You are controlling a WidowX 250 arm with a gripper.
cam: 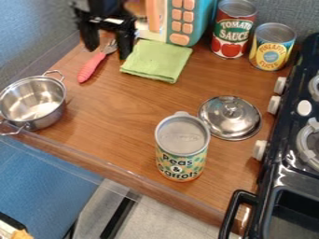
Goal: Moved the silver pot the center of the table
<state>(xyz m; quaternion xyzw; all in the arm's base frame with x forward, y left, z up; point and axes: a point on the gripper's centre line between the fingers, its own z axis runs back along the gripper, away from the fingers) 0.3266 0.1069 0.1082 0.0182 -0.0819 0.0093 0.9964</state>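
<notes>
The black gripper (108, 41) hangs at the upper left, its two fingers apart with nothing held between them, above the fork's tines and left of the green cloth. The silver pot (34, 103) stands upright and uncovered at the table's left edge, below and to the left of the gripper and well apart from it. Its two loop handles point to the upper right and lower left. Bare wood at the middle of the table (126, 108) lies to the right of the pot.
A pink-handled fork (93, 66) and folded green cloth (157, 60) lie near the gripper. A silver lid (230, 117) and a peas-and-carrots can (181, 147) are right of centre. Two cans, one a red-labelled can (233, 30), stand behind; the black stove (293, 154) borders the right.
</notes>
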